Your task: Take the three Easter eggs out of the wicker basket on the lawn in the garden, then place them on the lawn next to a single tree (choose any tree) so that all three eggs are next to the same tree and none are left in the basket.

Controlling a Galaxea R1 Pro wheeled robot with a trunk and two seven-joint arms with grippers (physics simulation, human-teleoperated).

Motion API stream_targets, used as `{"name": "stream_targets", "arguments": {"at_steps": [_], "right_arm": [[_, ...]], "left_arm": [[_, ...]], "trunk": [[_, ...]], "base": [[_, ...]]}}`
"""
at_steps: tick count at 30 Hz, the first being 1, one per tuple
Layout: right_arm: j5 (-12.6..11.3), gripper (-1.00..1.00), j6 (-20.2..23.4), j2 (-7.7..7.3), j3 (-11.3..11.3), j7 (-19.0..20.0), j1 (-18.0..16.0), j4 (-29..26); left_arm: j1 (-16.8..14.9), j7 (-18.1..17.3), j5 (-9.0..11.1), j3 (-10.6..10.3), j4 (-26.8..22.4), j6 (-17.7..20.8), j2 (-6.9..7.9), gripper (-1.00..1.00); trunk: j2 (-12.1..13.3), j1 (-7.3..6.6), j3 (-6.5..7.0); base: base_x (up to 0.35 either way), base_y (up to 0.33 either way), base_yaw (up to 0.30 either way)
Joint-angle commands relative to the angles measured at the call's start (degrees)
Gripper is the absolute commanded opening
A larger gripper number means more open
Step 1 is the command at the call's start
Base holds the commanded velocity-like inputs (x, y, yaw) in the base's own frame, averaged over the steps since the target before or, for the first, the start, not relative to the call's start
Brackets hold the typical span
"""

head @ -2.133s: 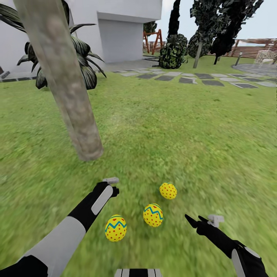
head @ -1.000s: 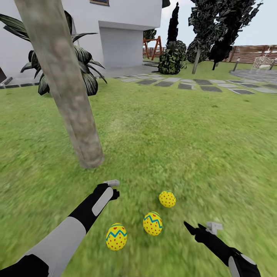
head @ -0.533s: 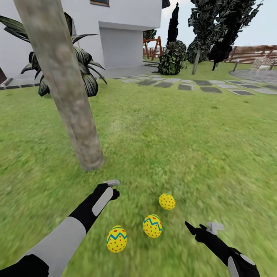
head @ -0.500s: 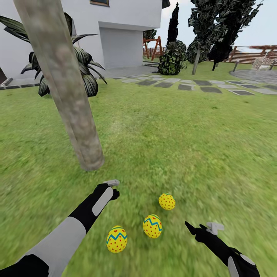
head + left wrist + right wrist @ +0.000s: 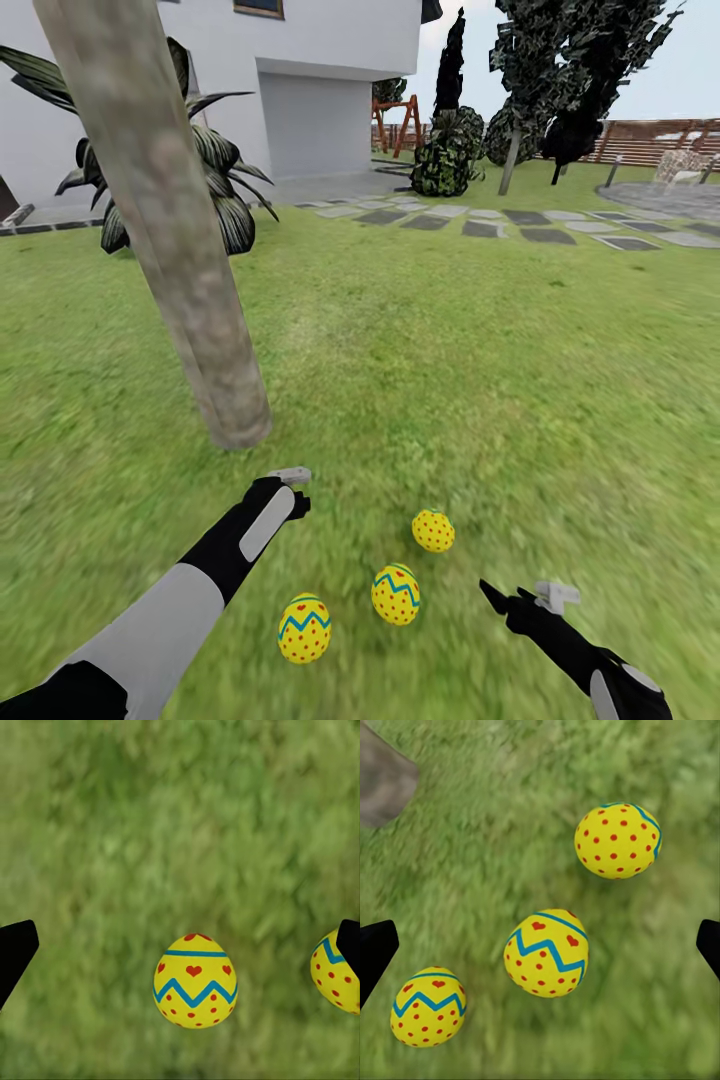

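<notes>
— So, what's in front of us? Big things first.

— Lawn (image 5: pixel 480 380) all round, wide and green. Then the tree (image 5: pixel 170 250), its trunk leaning up from about eleven o'clock of the robot. A white house (image 5: pixel 300 90) stands far behind it, and a stone path (image 5: pixel 520 222) runs off at one o'clock.

— And the arms?

— Both are stretched low over the grass. The left gripper (image 5: pixel 290 490) is at eleven o'clock, the right gripper (image 5: pixel 520 605) at about two. Each wrist view shows two dark fingertips (image 5: pixel 15 949) set wide apart at the edges, with nothing between them but grass and eggs lying below. So both jaws are spread, hands empty.

— Where are the eggs?

— All three eggs (image 5: pixel 397 594) lie on the grass in a loose diagonal row between the grippers, none touching another. The far one is near twelve o'clock, the middle one just behind it, the near one toward eleven. The trunk's foot is close by, at ten o'clock of the row. The right wrist view has all three eggs (image 5: pixel 546 952) with a corner of trunk beside them.

— The basket?

— I can't see it from here.

— Which step, then?

— Placing looks finished, I'd say. The next move is only to draw both arms clear without nudging an egg downhill or away from the trunk.
</notes>
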Motion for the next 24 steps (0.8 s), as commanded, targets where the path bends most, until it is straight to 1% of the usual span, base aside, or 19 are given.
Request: {"name": "stream_targets", "arguments": {"at_steps": [1,14,24], "right_arm": [[-0.44,1.0,0.54,0.0,-0.13,0.27,-0.06,-0.02],[-0.49,1.0,0.51,-0.09,-0.13,0.35,-0.06,0.08],[-0.44,1.0,0.45,-0.12,-0.15,0.35,-0.11,1.37]], "left_arm": [[-0.04,0.59,0.61,-0.19,-0.06,0.01,0.01,1.0],[-0.04,0.59,0.6,-0.23,-0.06,-0.07,-0.08,1.0],[-0.04,0.57,0.61,-0.24,-0.06,-0.08,-0.13,1.0]], "trunk": [[0.4,-0.23,0.14],[5.61,-3.09,2.47],[9.62,-5.28,4.27]], "base": [[0.0,0.0,0.0],[0.0,0.0,0.0],[0.0,0.0,0.0]]}}
